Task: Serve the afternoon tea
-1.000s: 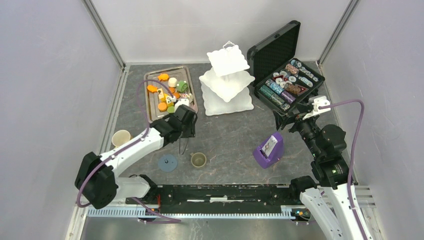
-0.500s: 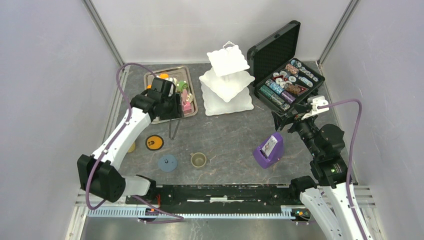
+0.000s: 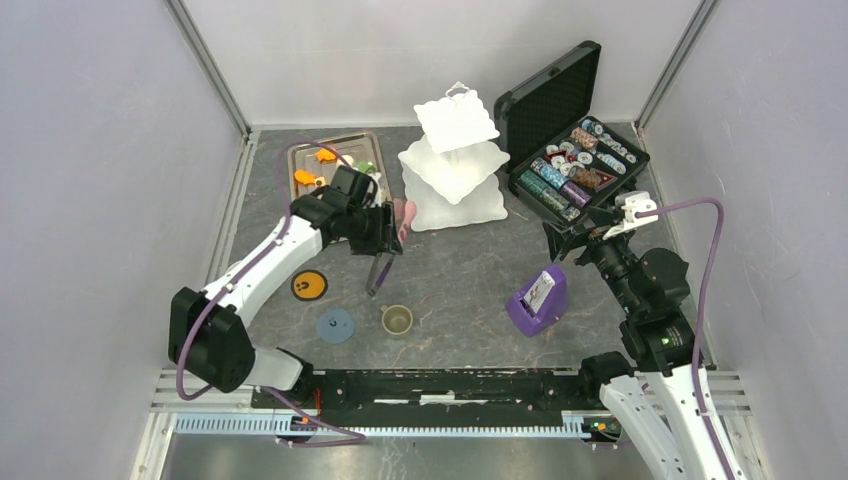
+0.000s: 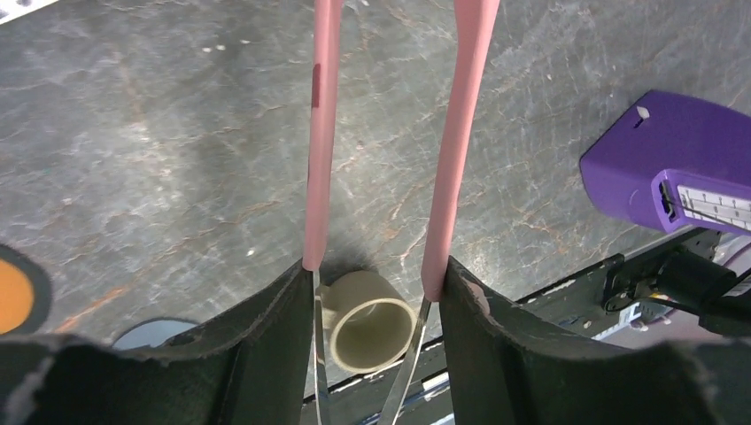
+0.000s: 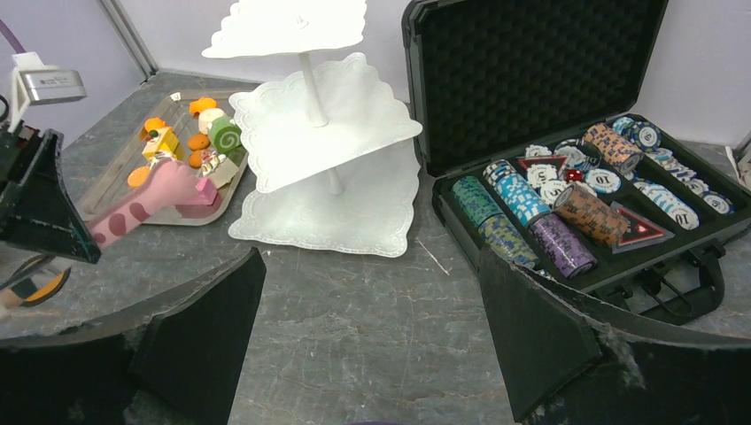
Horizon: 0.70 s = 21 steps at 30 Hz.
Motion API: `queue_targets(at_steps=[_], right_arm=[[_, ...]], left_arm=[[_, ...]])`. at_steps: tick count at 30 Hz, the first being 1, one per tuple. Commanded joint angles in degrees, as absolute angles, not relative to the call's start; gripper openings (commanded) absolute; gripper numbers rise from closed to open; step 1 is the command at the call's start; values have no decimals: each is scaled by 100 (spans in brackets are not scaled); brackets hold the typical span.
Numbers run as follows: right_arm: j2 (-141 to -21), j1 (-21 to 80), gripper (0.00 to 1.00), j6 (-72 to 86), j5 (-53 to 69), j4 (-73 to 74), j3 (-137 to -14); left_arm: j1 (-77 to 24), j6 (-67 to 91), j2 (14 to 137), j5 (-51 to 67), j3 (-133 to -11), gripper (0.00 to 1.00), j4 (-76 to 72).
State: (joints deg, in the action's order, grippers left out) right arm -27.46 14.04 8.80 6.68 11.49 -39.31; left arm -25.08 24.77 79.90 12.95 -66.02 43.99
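Observation:
My left gripper (image 3: 385, 235) (image 4: 376, 274) is shut on pink tongs (image 4: 465, 133), one arm against each finger. Their metal blades point down toward the small olive cup (image 3: 397, 319) (image 4: 367, 332), which stands upright on the table. Nothing shows between the tong arms. The white three-tier stand (image 3: 455, 165) (image 5: 319, 124) is at the back middle with bare tiers. Toy pastries (image 3: 322, 155) (image 5: 208, 124) lie in the metal tray (image 3: 297, 150) left of it. An orange coaster (image 3: 309, 285) and a blue coaster (image 3: 335, 325) lie near the front left. My right gripper (image 3: 575, 235) (image 5: 372, 292) hangs open over bare table.
An open black case of poker chips (image 3: 575, 165) (image 5: 576, 177) stands at the back right. A purple metronome sits in front of it, near my right arm. Walls close the table on three sides.
My left arm swung back over the tray, then right and forward with the tongs, ending between the tray and the cup. The orange coaster came into view. The right arm stayed still.

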Motion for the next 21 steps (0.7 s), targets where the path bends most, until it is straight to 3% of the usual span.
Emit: queue_targets(at_steps=[1, 9, 12, 21], right_arm=[[-2797, 1411, 98, 939, 781, 949, -3876], [-2851, 1414, 98, 1020, 834, 917, -3876], [-2876, 1414, 98, 1034, 877, 980, -3910], [-2890, 1414, 98, 1057, 875, 1105, -4023]], left_arm=[[-3079, 3155, 7837, 696, -6435, 57, 3749], [-4505, 4592, 7654, -758, -5741, 55, 2225], [-5064, 4608, 7968, -1577, -5807, 54, 2033], [-5893, 4576, 9439, -2526, -5972, 54, 1215]])
